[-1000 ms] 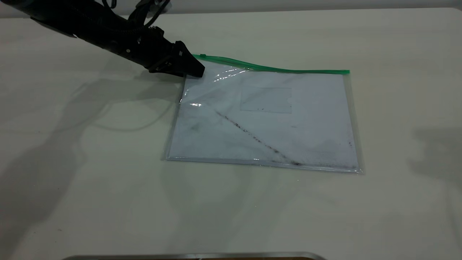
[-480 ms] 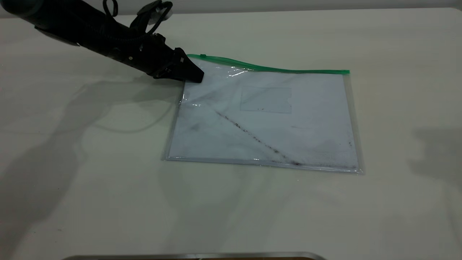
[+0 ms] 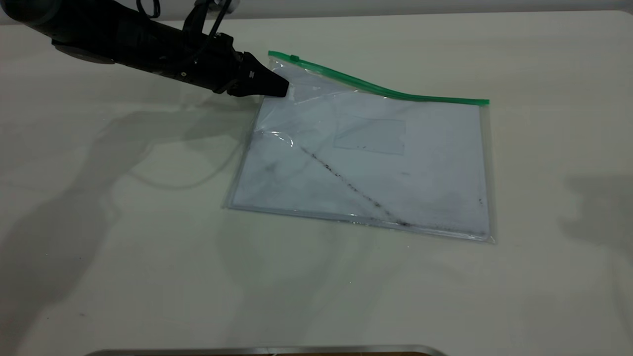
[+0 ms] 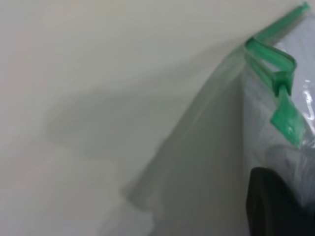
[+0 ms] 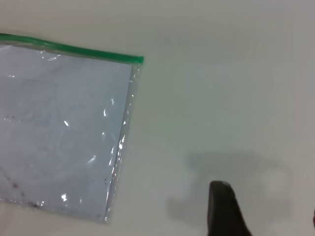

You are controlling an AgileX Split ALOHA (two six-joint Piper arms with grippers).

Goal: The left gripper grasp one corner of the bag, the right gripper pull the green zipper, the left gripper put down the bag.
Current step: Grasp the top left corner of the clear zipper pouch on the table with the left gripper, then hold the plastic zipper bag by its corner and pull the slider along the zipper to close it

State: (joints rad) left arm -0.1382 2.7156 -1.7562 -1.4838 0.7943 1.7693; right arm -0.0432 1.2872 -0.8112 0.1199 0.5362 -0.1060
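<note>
Exterior view: left gripper (image 3: 282, 90) pinches the bag (image 3: 366, 163) at its raised far-left corner by the green zipper (image 3: 376, 88).

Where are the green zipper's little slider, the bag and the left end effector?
green zipper (image 3: 294, 58), exterior view, on its slider tab.
bag (image 3: 425, 168), exterior view, on the clear front face.
left end effector (image 3: 283, 89), exterior view, at the fingertips pinching the bag's corner.

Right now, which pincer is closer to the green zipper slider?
Left. The left pincer grips the bag corner beside the slider; the right pincer hovers beyond the bag's far end.
</note>
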